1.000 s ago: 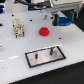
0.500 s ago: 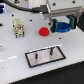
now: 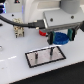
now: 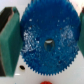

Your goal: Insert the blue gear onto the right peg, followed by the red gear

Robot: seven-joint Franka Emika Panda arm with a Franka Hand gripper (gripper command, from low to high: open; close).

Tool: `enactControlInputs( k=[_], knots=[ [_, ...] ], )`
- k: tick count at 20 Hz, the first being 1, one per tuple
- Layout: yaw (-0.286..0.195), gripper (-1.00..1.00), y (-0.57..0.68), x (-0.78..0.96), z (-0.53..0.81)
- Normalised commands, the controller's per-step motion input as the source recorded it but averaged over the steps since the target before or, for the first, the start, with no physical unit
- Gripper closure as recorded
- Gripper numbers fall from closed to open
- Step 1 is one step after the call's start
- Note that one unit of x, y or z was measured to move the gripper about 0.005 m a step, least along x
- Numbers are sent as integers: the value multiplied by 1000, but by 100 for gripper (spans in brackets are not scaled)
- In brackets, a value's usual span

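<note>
In the exterior view my gripper [image 3: 60, 38] is shut on the blue gear [image 3: 62, 37] and holds it in the air, above and to the right of the grey black-rimmed plate [image 3: 46, 60]. The right peg [image 3: 51, 50] stands on that plate, below and left of the gear. The red gear [image 3: 43, 33] lies on the table behind, partly hidden by the gripper. In the wrist view the blue gear [image 4: 47, 30] fills the frame between the green fingers [image 4: 7, 42]. Its central hole is visible, and a sliver of the red gear [image 4: 46, 82] shows at the edge.
The plate's second peg [image 3: 36, 53] stands toward the exterior view's left. A small beige block-like object [image 3: 19, 28] sits at the back left on the white table [image 3: 15, 70], behind a black cable attached to the gripper.
The gripper has come down from the top of the exterior view toward the plate, carrying the blue gear, and now covers part of the red gear.
</note>
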Motion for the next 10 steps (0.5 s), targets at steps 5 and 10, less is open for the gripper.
enactControlInputs(
  k=[5,10],
  knots=[
    [0,100,-186,404,-88],
    [0,100,-111,175,-156]
  ],
)
